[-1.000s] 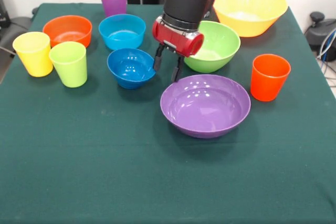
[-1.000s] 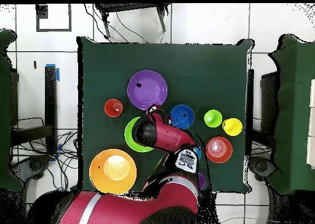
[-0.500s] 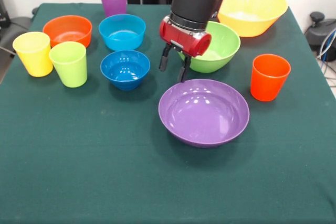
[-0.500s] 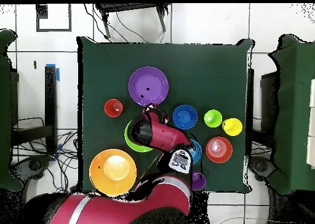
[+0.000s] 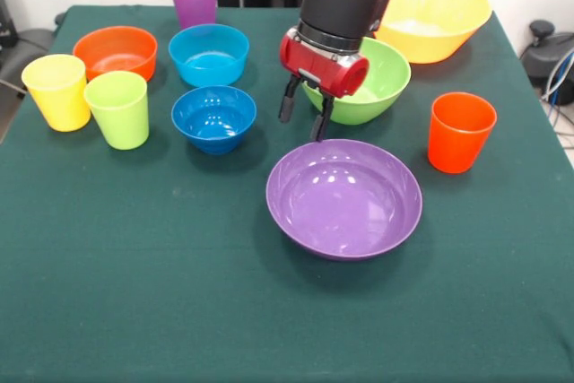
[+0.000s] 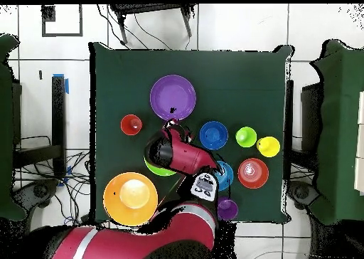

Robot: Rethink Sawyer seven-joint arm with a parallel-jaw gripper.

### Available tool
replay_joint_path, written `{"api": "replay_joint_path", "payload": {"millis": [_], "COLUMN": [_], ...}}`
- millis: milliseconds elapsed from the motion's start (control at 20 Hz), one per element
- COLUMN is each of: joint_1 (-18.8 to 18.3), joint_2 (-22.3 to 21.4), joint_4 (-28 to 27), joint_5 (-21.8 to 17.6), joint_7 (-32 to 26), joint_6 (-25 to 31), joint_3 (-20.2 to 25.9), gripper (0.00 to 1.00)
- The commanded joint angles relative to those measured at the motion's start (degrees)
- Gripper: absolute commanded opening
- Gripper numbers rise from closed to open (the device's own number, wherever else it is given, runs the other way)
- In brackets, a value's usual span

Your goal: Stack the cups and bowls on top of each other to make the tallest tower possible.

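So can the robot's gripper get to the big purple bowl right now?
Probably yes. The gripper hangs open just above the far rim of the purple bowl, with nothing between them. The lime green bowl sits close behind, but the purple bowl is empty and stands apart from the others.

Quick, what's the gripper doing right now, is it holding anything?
Gripper: open, holding nothing, poised at the far rim of the purple bowl.
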Motion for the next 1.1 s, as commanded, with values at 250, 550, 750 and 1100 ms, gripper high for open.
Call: {"api": "replay_joint_path", "payload": {"millis": [250, 550, 750, 1100], "joint_1": [0.2, -2.4, -3.1, -1.2], "joint_2": [0.5, 1.7, 1.1, -3.0], "joint_4": [0.9, 0.0, -0.1, -0.7], "joint_5": [1.5, 0.4, 0.0, 1.0], "joint_7": [9.4, 9.8, 9.3, 6.9], "joint_6": [1.4, -1.9, -1.7, 6.5], "joint_3": [5.7, 8.7, 9.4, 6.4], "gripper": [1.0, 1.0, 1.0, 1.0]}}
